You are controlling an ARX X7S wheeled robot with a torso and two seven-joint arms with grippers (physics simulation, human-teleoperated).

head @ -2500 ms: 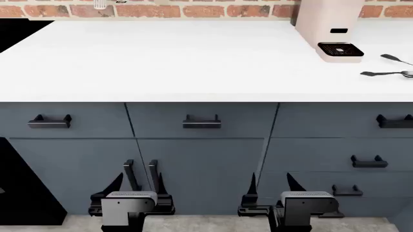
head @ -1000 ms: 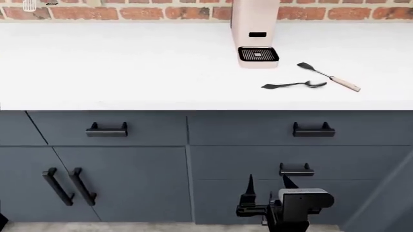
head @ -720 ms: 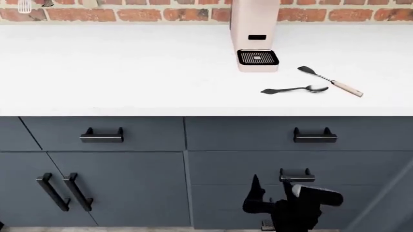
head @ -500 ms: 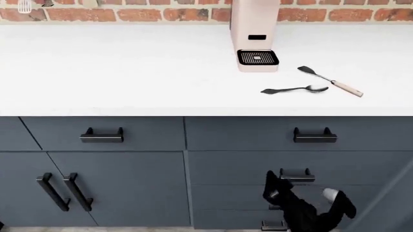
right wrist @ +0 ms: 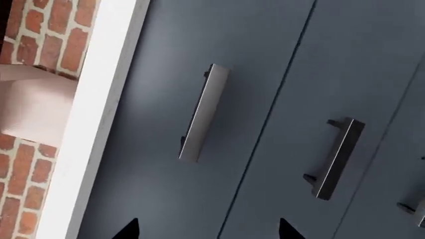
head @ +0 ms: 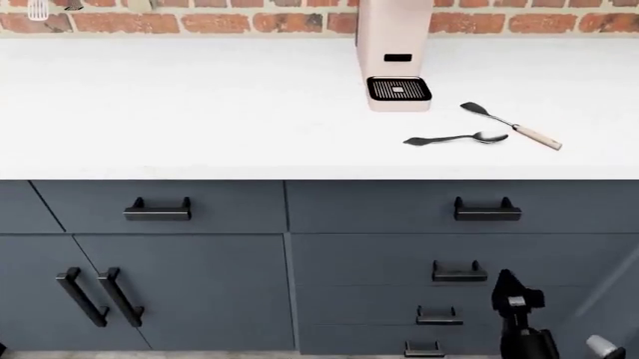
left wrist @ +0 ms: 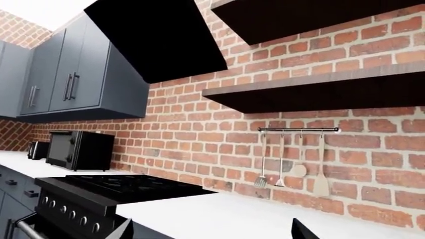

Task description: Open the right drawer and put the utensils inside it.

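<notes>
My right gripper (head: 506,288) hung below the right drawer (head: 399,207), well apart from its handle (head: 486,210); fingers (right wrist: 126,229) stood apart, holding nothing. The left gripper's fingertips (left wrist: 123,230) also stood apart.

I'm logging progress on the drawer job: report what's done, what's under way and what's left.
Done: nothing visible. The right drawer is shut; the spoon and spatula lie on the countertop.
Under way: the right hand is low in front of the drawer stack, its wrist camera facing the bar handle.
Left: open the drawer, load both utensils.
</notes>
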